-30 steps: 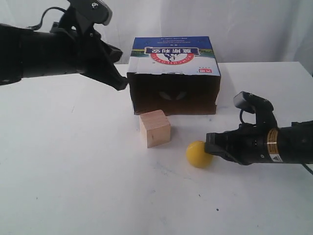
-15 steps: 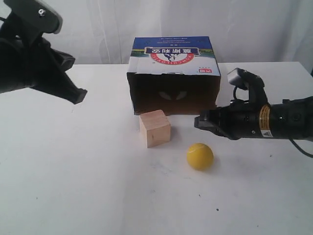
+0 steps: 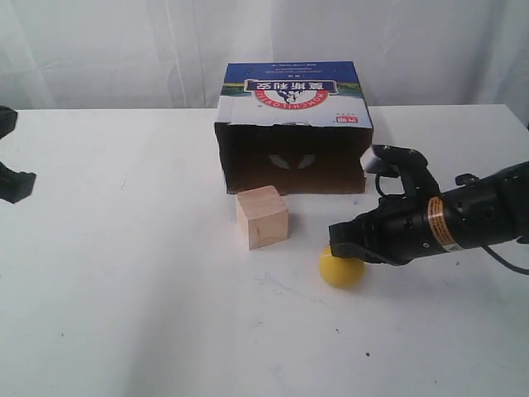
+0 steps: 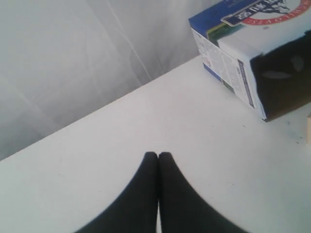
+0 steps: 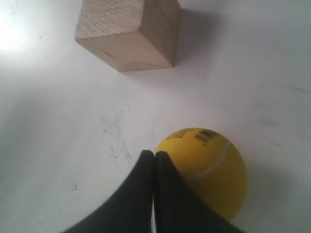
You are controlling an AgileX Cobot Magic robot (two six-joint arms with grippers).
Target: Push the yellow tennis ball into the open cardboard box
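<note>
The yellow tennis ball lies on the white table in front of the open cardboard box, whose dark opening faces the camera. My right gripper is shut with nothing in it. Its tips sit just above the ball's top, on the side towards the box; touching or not, I cannot tell. My left gripper is shut and empty, far off at the table's left edge, where only a dark bit of that arm shows.
A pale wooden cube stands between the ball and the box's left half. White curtains hang behind the table.
The left arm has pulled back from beside the box to the far left edge. The right gripper rose from the ball's right side, then came down over the ball, which barely shifted.
</note>
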